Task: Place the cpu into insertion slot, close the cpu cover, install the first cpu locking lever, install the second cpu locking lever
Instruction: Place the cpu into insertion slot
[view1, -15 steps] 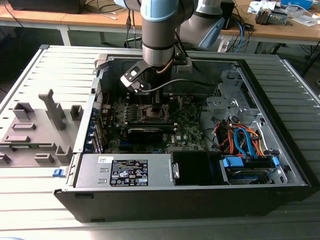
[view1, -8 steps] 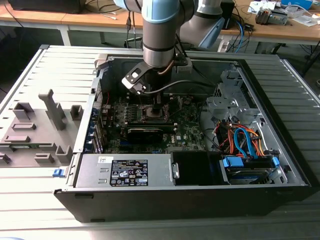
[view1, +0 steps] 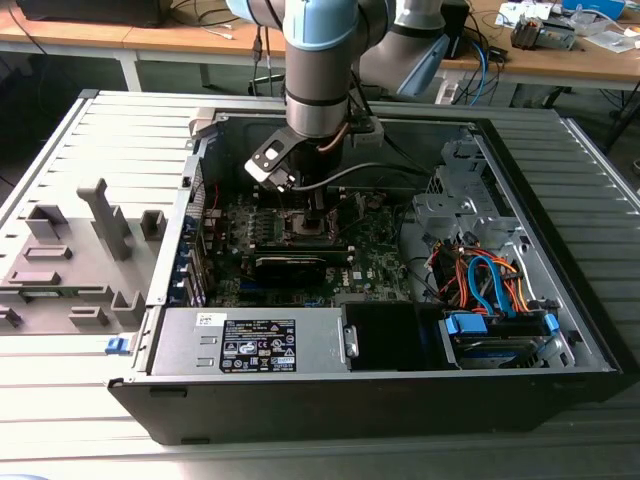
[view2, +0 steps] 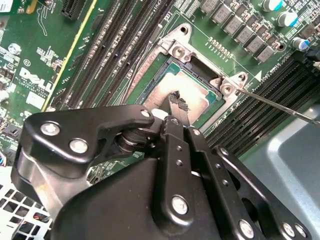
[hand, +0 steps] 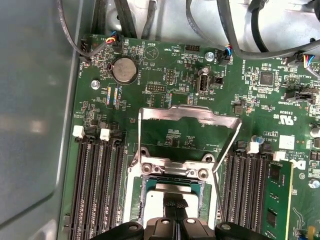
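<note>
**Exterior view**
- Open computer case (view1: 350, 395), lying mid-worktop (view1: 80, 420) on grey slats.
- My arm reaches down into the case. The gripper (view1: 318, 222) hangs over the motherboard (view1: 380, 265), toward the case's far wall.
- The gripper partly hides the socket beneath it, and I cannot read the jaws from here.

**Second wrist view**
- Gripper (view2: 177, 106): jaws closed tip to tip with nothing between them, the tips over the cpu (view2: 160, 95).
- The cpu lies flat inside the insertion slot (view2: 145, 75). The gripper body covers its near part.
- I cannot tell whether the tips touch the metal top.
- One wire locking lever (view2: 275, 102) juts away from the slot's corner. Its end is cut off by the picture's edge.

**First wrist view**
- Gripper (hand: 175, 204), cpu (hand: 157, 200) and insertion slot (hand: 131, 200) appear again, with their near halves cut off.
- The cpu cover (hand: 190, 114) is swung open on its hinge, away from the slot. Bare board is visible through its opening.
- The locking lever (hand: 227, 145) slants beside the cover.
- Memory slots (hand: 95, 180) flank the socket.
</note>
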